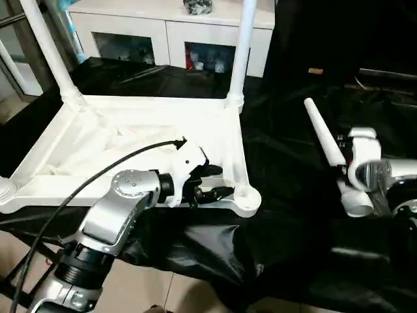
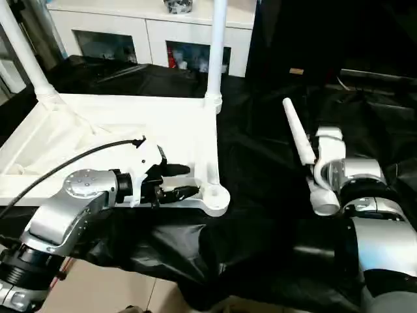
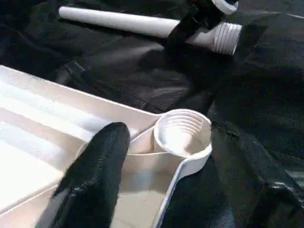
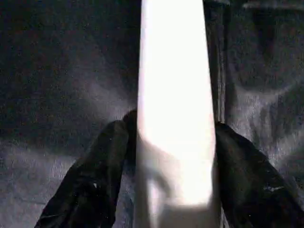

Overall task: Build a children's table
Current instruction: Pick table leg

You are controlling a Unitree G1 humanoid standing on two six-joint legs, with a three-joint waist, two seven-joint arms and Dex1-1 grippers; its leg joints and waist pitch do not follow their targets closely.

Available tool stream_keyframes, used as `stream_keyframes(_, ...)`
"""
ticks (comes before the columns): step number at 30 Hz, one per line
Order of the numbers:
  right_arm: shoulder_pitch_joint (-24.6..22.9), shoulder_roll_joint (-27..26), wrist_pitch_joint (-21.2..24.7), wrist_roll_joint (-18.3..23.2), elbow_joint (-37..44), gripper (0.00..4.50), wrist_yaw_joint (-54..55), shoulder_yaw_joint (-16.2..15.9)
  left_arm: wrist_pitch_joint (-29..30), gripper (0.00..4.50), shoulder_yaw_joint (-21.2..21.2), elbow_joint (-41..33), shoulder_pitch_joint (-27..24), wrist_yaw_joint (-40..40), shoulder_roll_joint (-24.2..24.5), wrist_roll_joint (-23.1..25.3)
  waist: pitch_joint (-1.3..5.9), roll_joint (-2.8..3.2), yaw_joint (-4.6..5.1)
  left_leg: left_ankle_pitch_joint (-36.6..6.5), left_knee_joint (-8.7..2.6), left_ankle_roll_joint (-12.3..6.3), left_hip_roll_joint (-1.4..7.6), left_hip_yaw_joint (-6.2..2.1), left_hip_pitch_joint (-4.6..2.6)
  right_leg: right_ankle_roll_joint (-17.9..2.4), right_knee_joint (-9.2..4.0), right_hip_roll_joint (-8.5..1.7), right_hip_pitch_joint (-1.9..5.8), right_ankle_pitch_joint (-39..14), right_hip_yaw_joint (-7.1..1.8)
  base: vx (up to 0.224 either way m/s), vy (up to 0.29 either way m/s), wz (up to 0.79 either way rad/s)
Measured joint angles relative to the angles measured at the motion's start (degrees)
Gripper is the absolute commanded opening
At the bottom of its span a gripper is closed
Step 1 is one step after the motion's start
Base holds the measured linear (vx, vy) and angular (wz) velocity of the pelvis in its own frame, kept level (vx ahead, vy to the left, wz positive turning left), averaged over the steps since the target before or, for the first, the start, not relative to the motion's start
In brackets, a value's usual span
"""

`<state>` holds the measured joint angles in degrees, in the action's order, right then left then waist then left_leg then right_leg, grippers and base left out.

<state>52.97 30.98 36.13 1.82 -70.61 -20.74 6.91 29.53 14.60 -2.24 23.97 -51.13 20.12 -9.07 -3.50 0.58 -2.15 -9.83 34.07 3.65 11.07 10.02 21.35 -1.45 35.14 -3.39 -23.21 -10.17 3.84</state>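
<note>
The white tabletop [image 1: 140,124] lies upside down on black cloth. Two white legs stand upright in its far corner sockets, one on the left [image 1: 45,52] and one on the right [image 1: 242,45]. The near right socket [image 3: 183,133] is empty. My left gripper [image 1: 221,181] is open just beside that socket, straddling the tabletop's near rim: one finger [image 3: 95,175] is inside the rim, the other outside. To the right, my right gripper [image 4: 171,126] is shut on a loose leg [image 1: 326,147], held low over the cloth with its wide threaded end [image 3: 227,37] towards me.
A white cabinet [image 1: 169,32] with glass doors stands behind the work surface. Crumpled black cloth [image 1: 287,248] covers the surface and hangs over its near edge. A black cable [image 1: 91,179] arcs over my left forearm. Bare floor [image 1: 150,293] shows below.
</note>
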Motion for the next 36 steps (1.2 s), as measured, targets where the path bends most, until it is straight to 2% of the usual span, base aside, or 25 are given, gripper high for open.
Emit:
stream_keyframes(11, 0.9, 0.6, 0.6, -0.1, -2.4, 1.88, -1.0, 0.5, 0.6, 3.33, 0.0, -0.9, 0.0, 0.1, 0.6, -0.3, 0.01, -0.03, -0.09, 0.0, 0.23, -0.02, 0.01, -0.04, 0.02, 0.0, 0.11, 0.00, 0.03, 0.0, 0.00, 0.000, 0.000, 0.00)
stream_keyframes(15, 0.9, 0.8, 0.6, 0.6, -2.8, 1.84, 0.0, 2.3, 0.6, 3.33, 0.0, -0.9, 0.0, 0.3, 0.5, -0.4, 0.01, -0.03, -0.14, 0.0, 0.24, -0.03, 0.01, -0.04, 0.03, 0.0, 0.11, 0.00, 0.03, 0.0, 0.00, 0.000, 0.000, 0.00)
stream_keyframes(20, 0.7, 1.0, -0.7, 4.1, -3.0, 1.84, 2.7, 6.7, -1.9, 3.33, -0.9, 1.0, 0.3, 2.3, -2.0, -0.8, 0.02, -0.01, -0.12, 0.0, 0.28, -0.03, 0.01, -0.04, 0.04, 0.0, 0.12, -0.01, 0.03, 0.0, 0.00, 0.000, 0.000, 0.00)
stream_keyframes(25, -0.8, 0.5, -6.7, 12.6, -0.3, 1.83, -0.5, 16.1, -5.6, 3.33, -5.2, 4.3, 3.4, 6.8, -5.9, -2.5, 0.02, 0.10, -0.12, 0.0, 0.29, -0.04, 0.02, -0.04, 0.08, 0.0, 0.12, -0.01, -0.02, 0.1, 0.03, 0.000, 0.000, 0.00)
stream_keyframes(27, -3.6, -1.7, -10.2, 18.2, 5.7, 1.83, -7.2, 20.6, -6.1, 3.33, -7.8, 5.8, 5.1, 8.9, -8.4, -3.6, 0.05, 0.30, -0.19, -0.1, 0.30, -0.15, 0.04, -0.03, 0.13, 0.0, 0.10, 0.00, -0.02, 0.1, 0.06, 0.000, 0.000, 0.00)
stream_keyframes(28, -4.7, -3.1, -11.0, 20.4, 8.8, 1.83, -10.3, 21.9, -6.1, 3.33, -8.5, 6.4, 5.7, 9.7, -9.3, -4.1, 0.06, 0.44, -0.20, -0.1, 0.33, -0.20, 0.04, -0.03, 0.14, 0.0, 0.09, 0.00, -0.02, 0.1, 0.05, 0.000, 0.000, 0.00)
stream_keyframes(29, -5.6, -4.2, -11.5, 22.1, 11.3, 1.83, -12.8, 22.4, -6.1, 3.33, -8.8, 6.9, 6.3, 10.4, -10.1, -4.7, 0.09, 0.54, -0.24, -0.1, 0.33, -0.24, 0.04, -0.03, 0.16, 0.0, 0.07, 0.00, -0.02, 0.1, 0.05, 0.000, 0.000, 0.00)
stream_keyframes(31, -11.3, -7.8, -10.2, 27.8, 22.8, 1.83, -20.8, 23.4, -5.7, 3.33, -10.1, 8.6, 7.7, 11.5, -12.4, -6.4, 0.10, 0.56, -1.07, 0.0, 0.36, -0.52, 0.10, -0.07, 0.27, 0.0, 0.06, 0.01, -0.04, 0.0, 0.15, 0.000, 0.000, 0.00)
stream_keyframes(32, -12.5, -9.1, -9.3, 29.4, 25.5, 1.83, -23.0, 23.2, -5.6, 3.33, -10.4, 9.0, 8.1, 11.8, -12.7, -7.0, 0.10, 0.58, -1.20, 0.0, 0.37, -0.58, 0.13, -0.08, 0.27, 0.0, 0.06, 0.02, -0.06, 0.0, 0.16, 0.000, 0.000, 0.00)
stream_keyframes(34, -18.0, -11.6, -6.2, 33.8, 35.4, 1.83, -26.8, 22.0, -3.9, 3.33, -11.8, 10.4, 9.5, 11.9, -14.5, -9.5, 0.10, 0.58, -1.96, 0.0, 0.38, -0.59, 0.13, -0.09, 0.35, 0.0, 0.01, 0.01, -0.07, 0.0, 0.18, 0.000, 0.000, 0.00)
stream_keyframes(36, -20.6, -13.5, -4.1, 36.4, 40.5, 1.82, -29.3, 20.2, -2.4, 3.33, -12.9, 11.1, 10.6, 11.9, -15.1, -11.3, 0.08, 0.63, -2.52, 0.0, 0.42, -0.58, 0.14, -0.07, 0.37, 0.0, -0.01, -0.01, -0.07, 0.1, 0.17, 0.000, 0.000, 0.00)
